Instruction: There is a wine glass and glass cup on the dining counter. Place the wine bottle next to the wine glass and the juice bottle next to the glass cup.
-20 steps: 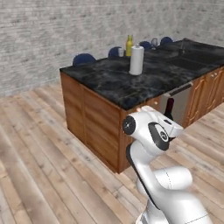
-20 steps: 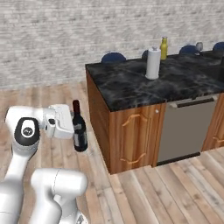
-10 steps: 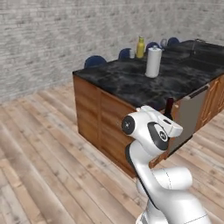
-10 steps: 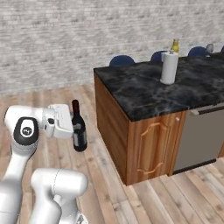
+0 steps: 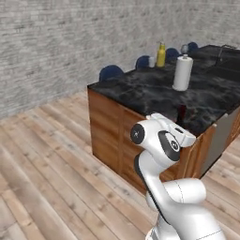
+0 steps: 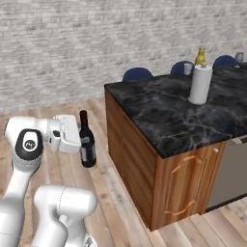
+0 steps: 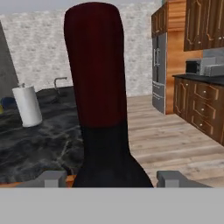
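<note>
Your hand (image 6: 86, 141) grips the wine bottle (image 6: 87, 143) upright (off the counter (image 6: 183, 120)); juice bottle (image 6: 200, 57) stands at the far edge.

The left base view looks from behind and left of the arm, forward and down, toward a corner of the counter (image 5: 154, 91) and the brick wall beyond. The right base view looks from behind and right of the arm onto the same corner, nearer the wood front, with the arm low at its left. Both views share the counter (image 6: 193, 116), the paper towel roll (image 5: 182, 72) (image 6: 200, 85), the yellow bottle (image 5: 161, 55) (image 6: 200, 57), the blue stools and the plank floor. The hand view sits very close behind the wine bottle (image 7: 98, 100), looking along its neck across the counter (image 7: 39, 140) toward the roll (image 7: 27, 106), a fridge and wall cabinets.
</note>
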You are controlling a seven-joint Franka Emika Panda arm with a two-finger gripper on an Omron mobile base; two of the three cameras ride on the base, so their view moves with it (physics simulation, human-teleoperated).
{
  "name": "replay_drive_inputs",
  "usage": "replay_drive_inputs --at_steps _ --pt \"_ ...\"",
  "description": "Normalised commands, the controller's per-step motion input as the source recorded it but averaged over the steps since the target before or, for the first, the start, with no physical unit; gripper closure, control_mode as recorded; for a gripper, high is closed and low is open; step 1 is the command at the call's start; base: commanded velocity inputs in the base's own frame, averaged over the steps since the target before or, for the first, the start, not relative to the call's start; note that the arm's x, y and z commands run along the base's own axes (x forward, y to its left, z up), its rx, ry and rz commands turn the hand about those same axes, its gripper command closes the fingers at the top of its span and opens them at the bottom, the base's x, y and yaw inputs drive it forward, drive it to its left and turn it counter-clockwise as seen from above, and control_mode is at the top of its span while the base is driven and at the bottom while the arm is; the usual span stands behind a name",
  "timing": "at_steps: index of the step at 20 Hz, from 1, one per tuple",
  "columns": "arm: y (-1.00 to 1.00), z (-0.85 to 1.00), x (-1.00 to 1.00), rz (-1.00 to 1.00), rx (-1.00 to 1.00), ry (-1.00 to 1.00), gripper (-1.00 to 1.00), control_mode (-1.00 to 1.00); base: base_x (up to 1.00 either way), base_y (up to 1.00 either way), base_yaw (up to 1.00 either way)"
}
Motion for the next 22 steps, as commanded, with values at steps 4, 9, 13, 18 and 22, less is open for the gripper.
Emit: replay_drive_inputs --at_steps 4,9,13,18,22 --pt "0.0 0.0 0.0 0.0 0.0 0.0 1.0 1.0 0.64 0.66 -0.09" --pt "0.0 0.0 0.0 0.0 0.0 0.0 1.0 1.0 0.64 0.66 -0.1" --pt "0.0 0.0 0.0 0.0 0.0 0.0 1.0 1.0 0.65 0.62 -0.13" --pt "0.0 0.0 0.0 0.0 0.0 0.0 1.0 1.0 0.66 0.6 -0.15" --pt "0.0 0.0 0.0 0.0 0.0 0.0 1.0 1.0 0.67 0.58 -0.17"
